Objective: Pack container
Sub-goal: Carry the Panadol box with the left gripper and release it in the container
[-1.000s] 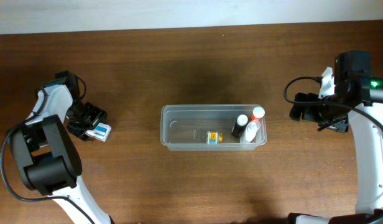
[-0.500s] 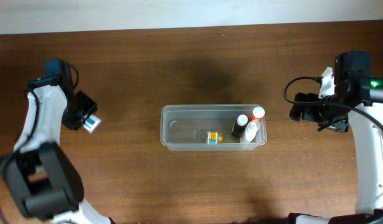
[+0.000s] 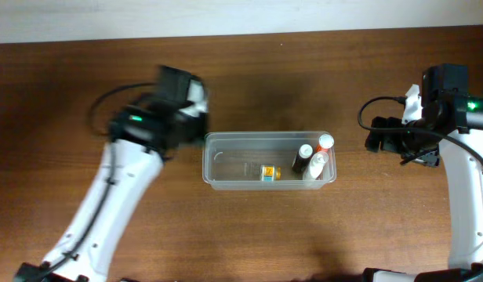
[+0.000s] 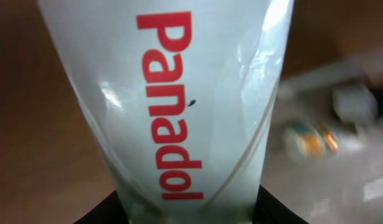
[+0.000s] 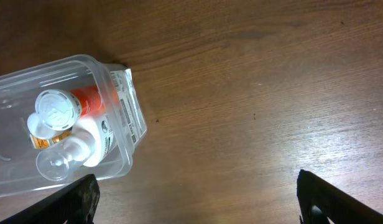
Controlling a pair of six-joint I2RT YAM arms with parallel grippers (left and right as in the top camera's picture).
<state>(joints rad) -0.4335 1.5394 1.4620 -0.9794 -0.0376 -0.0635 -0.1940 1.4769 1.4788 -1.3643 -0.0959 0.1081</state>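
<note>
My left hand (image 3: 183, 102) grips a white Panadol box (image 4: 173, 106) at 10 o'clock of the container (image 3: 206, 160) | container mid-surface (image 3: 304, 78), bottles (image 3: 312, 160) at its 3 o'clock end | my right hand (image 5: 194, 202) spread wide

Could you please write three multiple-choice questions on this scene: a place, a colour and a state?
1. Where in the container do the bottles stand? A left end; B middle; C right end.
2. What colour is the lettering on the Panadol pack? A red; B blue; C green.
3. How is the right claw? A shut on a bottle; B open, empty; C shut on the rim.
Key: C, they cluster at its right wall; A, red print fills the left wrist view; B, it gapes wide, nothing inside.
</note>
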